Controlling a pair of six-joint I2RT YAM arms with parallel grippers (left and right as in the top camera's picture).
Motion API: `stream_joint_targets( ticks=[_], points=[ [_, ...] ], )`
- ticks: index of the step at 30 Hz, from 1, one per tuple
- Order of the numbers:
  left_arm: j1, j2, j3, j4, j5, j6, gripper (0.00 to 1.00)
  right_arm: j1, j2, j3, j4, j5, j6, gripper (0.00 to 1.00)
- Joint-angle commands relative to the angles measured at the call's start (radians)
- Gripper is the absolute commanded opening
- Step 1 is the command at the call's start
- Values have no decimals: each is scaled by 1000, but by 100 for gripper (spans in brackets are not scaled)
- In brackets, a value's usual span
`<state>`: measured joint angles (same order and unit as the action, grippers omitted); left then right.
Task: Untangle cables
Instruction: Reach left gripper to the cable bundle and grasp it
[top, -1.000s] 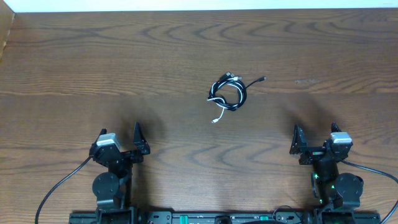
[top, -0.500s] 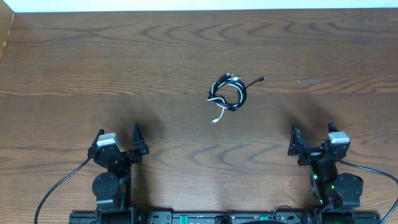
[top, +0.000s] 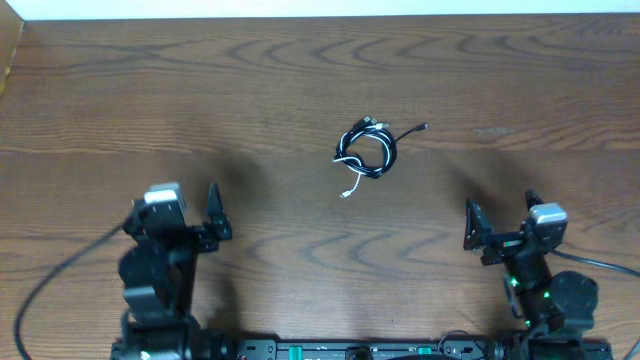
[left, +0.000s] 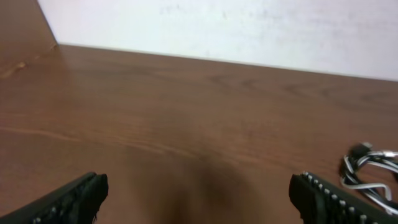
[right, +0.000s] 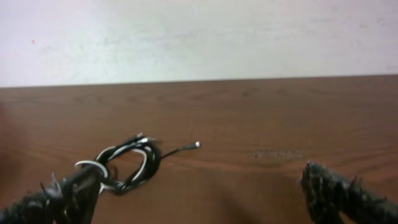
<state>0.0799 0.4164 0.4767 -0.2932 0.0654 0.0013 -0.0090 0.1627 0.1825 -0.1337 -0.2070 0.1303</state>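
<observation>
The cables (top: 366, 150) lie as one small coil of black and white cord on the brown table, a little right of centre. A black plug end (top: 423, 127) sticks out to the right and a white plug end (top: 345, 193) trails toward me. My left gripper (top: 176, 212) is open near the front left, well apart from the coil. My right gripper (top: 500, 214) is open near the front right, also clear of it. The coil (left: 370, 171) sits at the right edge of the left wrist view, beyond the open gripper (left: 199, 194). In the right wrist view the coil (right: 124, 163) lies past the left fingertip (right: 74, 190).
Bare wood table (top: 250, 90) stretches around the coil. A pale wall borders the far edge (top: 320, 12). A wooden side panel (top: 8, 50) stands at the far left corner. The arm bases and their thick black leads (top: 70, 320) sit along the near edge.
My left arm has lifted and shifted left, its wrist now looming larger in the overhead view. The right gripper has barely moved. The cables lie as before.
</observation>
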Motion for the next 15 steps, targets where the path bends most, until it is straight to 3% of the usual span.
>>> stream_joint_targets(
  ticks=[1, 15],
  points=[
    [-9, 160, 193, -96, 33, 17, 98, 10, 108, 136, -39, -10, 16, 99],
    [-229, 758, 857, -575, 32, 18, 98, 10, 653, 698, -394, -160, 20, 99]
  ],
)
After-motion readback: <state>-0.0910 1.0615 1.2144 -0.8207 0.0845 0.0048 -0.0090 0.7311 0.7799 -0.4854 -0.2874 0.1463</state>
